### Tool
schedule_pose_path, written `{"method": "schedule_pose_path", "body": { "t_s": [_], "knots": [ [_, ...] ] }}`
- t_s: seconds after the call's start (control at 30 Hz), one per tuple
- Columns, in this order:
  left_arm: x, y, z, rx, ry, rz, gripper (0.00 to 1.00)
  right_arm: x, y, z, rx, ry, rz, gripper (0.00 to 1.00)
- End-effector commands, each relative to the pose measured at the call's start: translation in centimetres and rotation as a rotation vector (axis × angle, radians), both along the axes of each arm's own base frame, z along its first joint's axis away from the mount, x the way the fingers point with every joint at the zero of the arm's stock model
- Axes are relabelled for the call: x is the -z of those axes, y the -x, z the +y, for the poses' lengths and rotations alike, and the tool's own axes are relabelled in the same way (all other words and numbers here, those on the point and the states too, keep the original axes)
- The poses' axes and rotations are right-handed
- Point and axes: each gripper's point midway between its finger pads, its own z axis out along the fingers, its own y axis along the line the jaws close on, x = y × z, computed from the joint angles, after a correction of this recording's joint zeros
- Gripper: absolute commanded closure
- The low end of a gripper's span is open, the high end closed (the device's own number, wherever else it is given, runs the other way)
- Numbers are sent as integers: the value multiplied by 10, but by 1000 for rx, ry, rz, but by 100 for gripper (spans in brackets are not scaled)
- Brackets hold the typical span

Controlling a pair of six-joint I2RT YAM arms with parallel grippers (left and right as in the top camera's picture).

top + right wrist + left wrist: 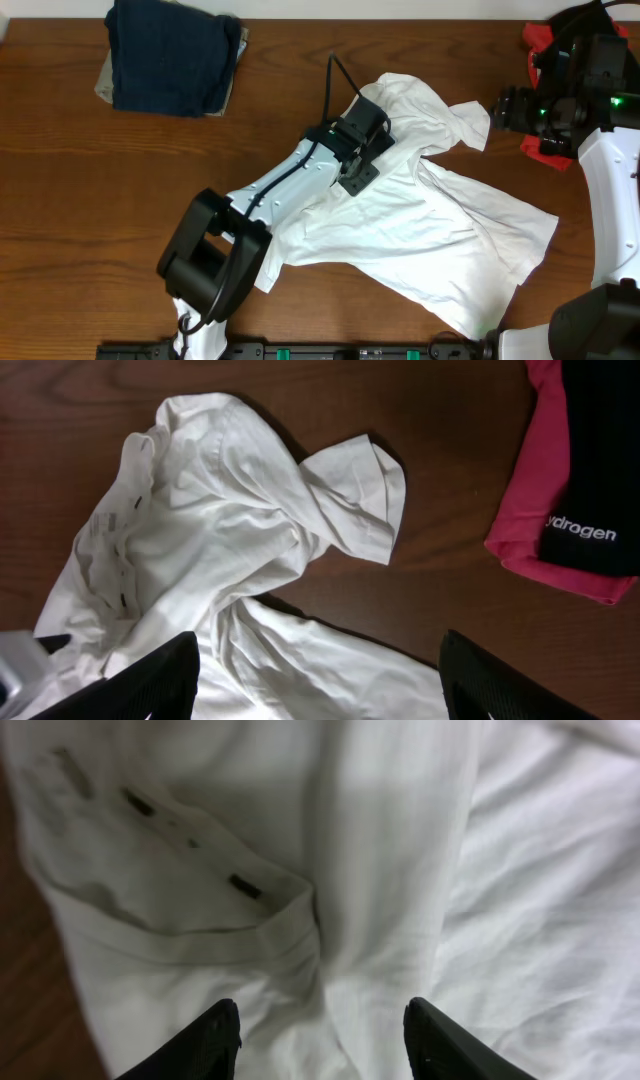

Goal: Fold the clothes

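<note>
The left gripper (pixel 322 1038) is hovering low over the white T-shirt (pixel 440 225), jaws spread wide and gripping nothing; can't tell if the fingertips are touching cloth. The shirt is lying crumpled mid-table, right of centre, its collar (pixel 200 942) sitting just ahead of the fingers. The right gripper (pixel 318 680) is hanging farther out near the right edge, jaws also wide and empty, facing the shirt's sleeve (pixel 350 490). A red garment (pixel 540 500) with a black garment (pixel 600 450) on it is lying beside that, apart from the shirt. A navy garment (pixel 170 55) is resting on a tan garment (pixel 104 82) at the far left of the wooden table (pixel 80 200).
</note>
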Motion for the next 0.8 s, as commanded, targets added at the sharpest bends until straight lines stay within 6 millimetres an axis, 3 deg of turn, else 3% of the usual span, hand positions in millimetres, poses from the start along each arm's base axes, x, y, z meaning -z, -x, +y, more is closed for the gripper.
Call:
{"method": "schedule_pose_path", "body": {
  "t_s": [0.0,0.13,0.5,0.63,0.77],
  "knots": [
    [13,4,2,24,-15,29,45,2,2,-1,4,-2,6,25],
    [19,2,10,25,-64,18,46,2,2,-1,4,-2,7,26],
    [51,2,26,25,-165,53,60,2,1,2,-3,-1,3,25],
    [52,-1,31,11,-170,55,69,3,1,2,-3,-1,3,25],
    [52,-4,36,-4,-169,56,70,2,1,2,-4,-1,3,25]
  ]
}}
